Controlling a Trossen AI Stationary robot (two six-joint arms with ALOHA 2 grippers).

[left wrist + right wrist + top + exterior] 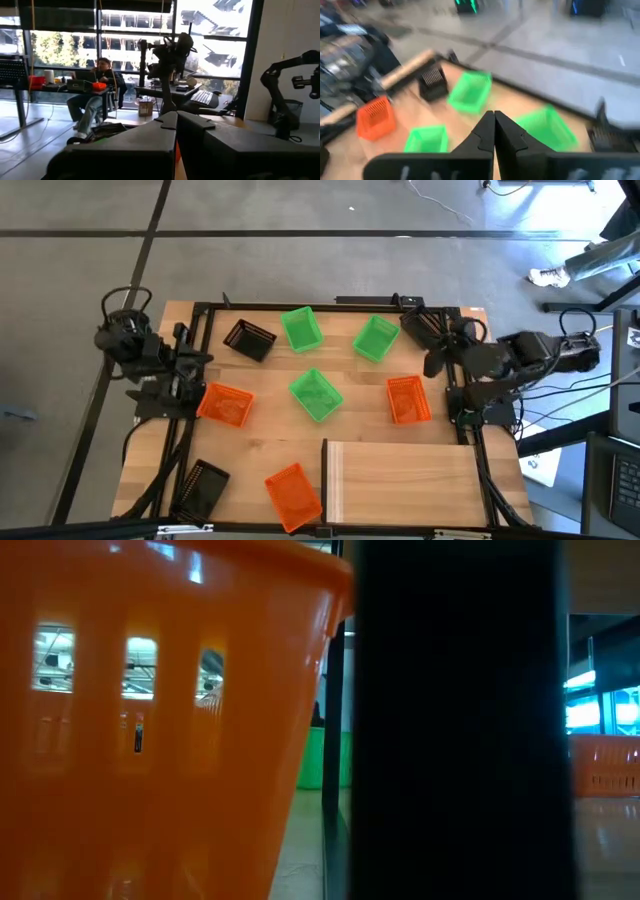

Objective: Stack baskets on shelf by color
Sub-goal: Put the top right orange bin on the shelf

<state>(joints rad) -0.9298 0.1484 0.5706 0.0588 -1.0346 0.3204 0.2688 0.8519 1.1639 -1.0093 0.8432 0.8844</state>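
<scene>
Orange basket [150, 720] blocks low view; shelf [400, 480] bare.

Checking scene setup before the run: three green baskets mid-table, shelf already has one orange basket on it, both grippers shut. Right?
Not quite: the shelf is bare in the high view. The nearest orange basket sits on the tabletop beside it. Three green baskets mid-table and both the left gripper and right gripper shut are correct.
</scene>
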